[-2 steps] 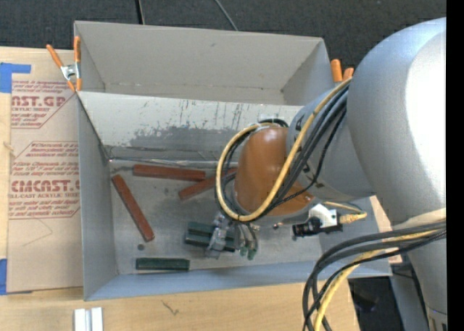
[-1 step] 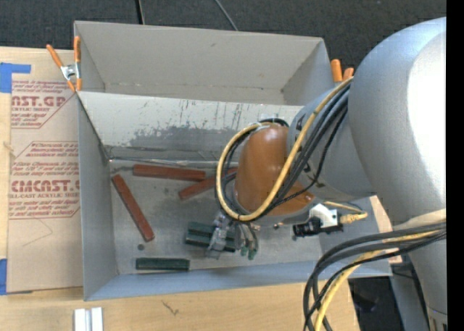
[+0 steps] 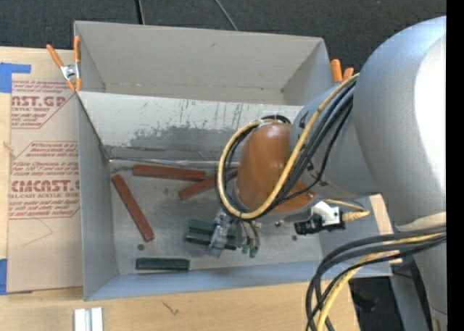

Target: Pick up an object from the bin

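My gripper (image 3: 230,239) reaches down to the bin floor near the front wall, below the orange wrist cover. Dark green blocks (image 3: 199,235) lie right at its left side, touching or almost touching the fingers. Whether one of them sits between the fingers I cannot make out. A short reddish-brown stick (image 3: 196,190) lies just behind the gripper.
A long reddish-brown stick (image 3: 168,172) lies along the back of the floor and another (image 3: 133,208) runs diagonally at the left. A dark green bar (image 3: 162,264) rests by the front wall at the left. The arm and its cables cover the bin's right side.
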Robot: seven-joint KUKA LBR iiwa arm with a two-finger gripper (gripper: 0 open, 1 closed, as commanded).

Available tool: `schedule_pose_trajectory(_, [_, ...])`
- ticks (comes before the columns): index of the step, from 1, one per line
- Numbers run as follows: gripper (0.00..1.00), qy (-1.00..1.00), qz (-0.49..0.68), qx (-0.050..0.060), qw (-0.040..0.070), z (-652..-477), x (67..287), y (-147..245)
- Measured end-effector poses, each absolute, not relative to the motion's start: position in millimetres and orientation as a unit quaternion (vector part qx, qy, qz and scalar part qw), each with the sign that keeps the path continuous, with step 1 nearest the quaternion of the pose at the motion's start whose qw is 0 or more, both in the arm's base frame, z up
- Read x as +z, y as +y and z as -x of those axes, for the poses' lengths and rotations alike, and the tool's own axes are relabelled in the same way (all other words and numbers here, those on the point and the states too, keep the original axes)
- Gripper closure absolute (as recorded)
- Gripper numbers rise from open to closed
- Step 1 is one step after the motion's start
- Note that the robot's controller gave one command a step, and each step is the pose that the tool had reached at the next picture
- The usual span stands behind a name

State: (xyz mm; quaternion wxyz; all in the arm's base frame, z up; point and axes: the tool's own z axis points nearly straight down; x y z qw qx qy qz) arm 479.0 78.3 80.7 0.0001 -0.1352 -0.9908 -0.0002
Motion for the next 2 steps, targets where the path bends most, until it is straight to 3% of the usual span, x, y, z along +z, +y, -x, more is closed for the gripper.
schedule_pose_trajectory(1, [1.0,-0.991,0.135,0.001,0.003,-477.6,84.8,78.1])
schedule_pose_trajectory(2, [1.0,-0.991,0.135,0.0,0.0,-478.9,123.6,78.3])
